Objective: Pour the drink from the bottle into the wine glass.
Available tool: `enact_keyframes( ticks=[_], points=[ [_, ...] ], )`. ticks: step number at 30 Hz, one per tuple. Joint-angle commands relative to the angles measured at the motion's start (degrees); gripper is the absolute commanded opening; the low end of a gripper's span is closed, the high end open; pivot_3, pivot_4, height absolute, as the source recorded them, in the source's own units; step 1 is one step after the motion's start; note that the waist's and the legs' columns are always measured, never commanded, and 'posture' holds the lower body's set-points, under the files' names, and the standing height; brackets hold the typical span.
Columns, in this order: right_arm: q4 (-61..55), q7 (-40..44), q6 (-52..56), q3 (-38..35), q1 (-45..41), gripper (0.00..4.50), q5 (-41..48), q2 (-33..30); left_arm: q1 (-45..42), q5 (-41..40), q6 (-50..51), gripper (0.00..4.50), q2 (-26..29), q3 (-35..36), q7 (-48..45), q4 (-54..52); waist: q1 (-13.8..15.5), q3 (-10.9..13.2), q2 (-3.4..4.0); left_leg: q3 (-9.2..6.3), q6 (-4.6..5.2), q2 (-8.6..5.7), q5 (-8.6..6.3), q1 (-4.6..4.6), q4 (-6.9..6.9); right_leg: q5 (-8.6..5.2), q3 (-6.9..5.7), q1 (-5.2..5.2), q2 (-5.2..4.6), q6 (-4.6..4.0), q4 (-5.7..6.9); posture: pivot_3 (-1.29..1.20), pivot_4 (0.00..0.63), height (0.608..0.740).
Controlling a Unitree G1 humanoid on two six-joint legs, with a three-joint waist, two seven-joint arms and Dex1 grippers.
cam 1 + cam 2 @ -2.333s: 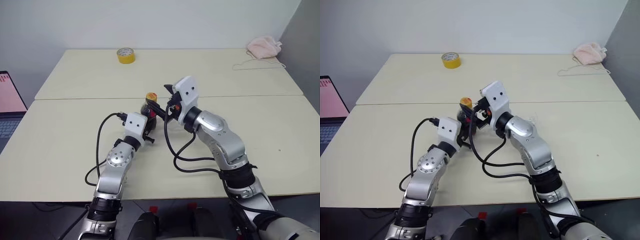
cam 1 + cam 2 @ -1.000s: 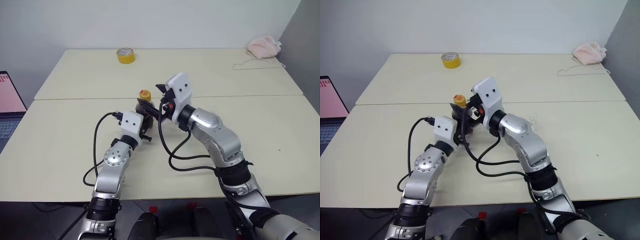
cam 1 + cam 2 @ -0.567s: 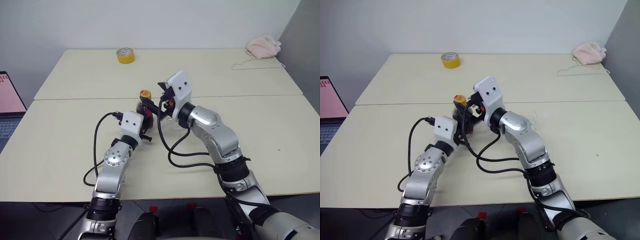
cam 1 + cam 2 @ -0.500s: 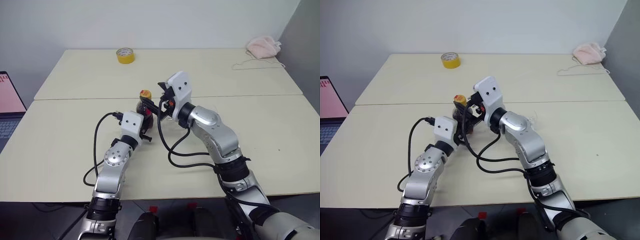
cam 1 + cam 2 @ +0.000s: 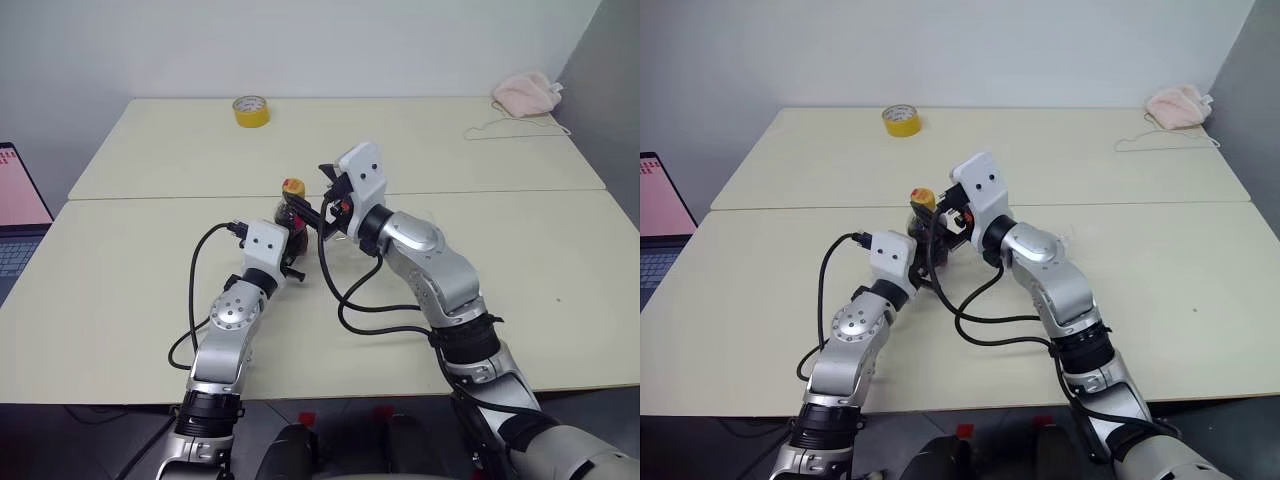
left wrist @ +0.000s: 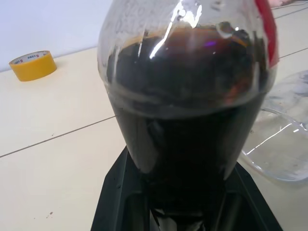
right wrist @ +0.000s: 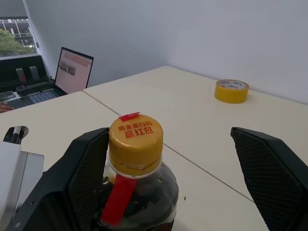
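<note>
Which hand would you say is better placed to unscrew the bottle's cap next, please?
The right hand: it is open, its fingers flanking the yellow cap. The left hand is shut on the bottle, steadying it.

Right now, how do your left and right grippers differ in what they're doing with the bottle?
The left gripper is shut on the bottle, clamping its dark lower body; the right gripper stands open, its fingers set either side of the yellow cap without closing on it. The left sits low at the bottle's body, the right higher at the neck and cap. Both point at the same upright bottle.
</note>
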Motion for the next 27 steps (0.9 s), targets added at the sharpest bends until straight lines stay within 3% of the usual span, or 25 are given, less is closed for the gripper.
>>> enact_keyframes(
  ticks=[1, 15, 22, 27],
  points=[
    [-2.7, -0.5, 0.4, -2.9, 0.6, 4.27, 0.4, -1.5, -1.0, -0.7, -1.9, 0.9, -0.1, 1.5, 1.0, -2.0, 0.0, 0.0, 0.0, 0.0, 0.0, 0.0, 0.0, 0.0, 0.0, 0.0, 0.0, 0.0, 0.0, 0.0, 0.0, 0.0, 0.15, 0.74],
    [-3.9, 0.0, 2.2, -5.5, 1.4, 4.27, 1.2, -5.2, -1.1, -0.6, -2.0, 0.9, 0.0, 1.5, 1.1, -1.8, 0.0, 0.0, 0.0, 0.02, 0.0, 0.0, 0.0, 0.0, 0.0, 0.0, 0.0, 0.0, 0.0, 0.0, 0.0, 0.0, 0.15, 0.74],
    [-10.0, -0.4, 12.2, -5.8, -0.3, 4.27, 8.1, -1.2, -1.0, -0.6, -2.0, 0.9, 0.1, 1.6, 1.0, -2.0, 0.0, 0.0, 0.0, 0.0, 0.0, 0.01, 0.0, 0.0, -0.02, 0.0, 0.01, 0.0, 0.0, 0.0, 0.0, 0.0, 0.15, 0.74],
    [-10.1, -2.5, 13.6, -4.0, -0.9, 4.27, 7.9, 2.2, -0.9, -0.7, -1.9, 0.9, 0.1, 1.5, 0.9, -2.1, 0.0, 0.0, 0.0, -0.01, 0.0, 0.0, 0.0, 0.0, -0.01, 0.0, 0.0, 0.0, 0.0, 0.0, 0.0, 0.0, 0.15, 0.74]
  ],
)
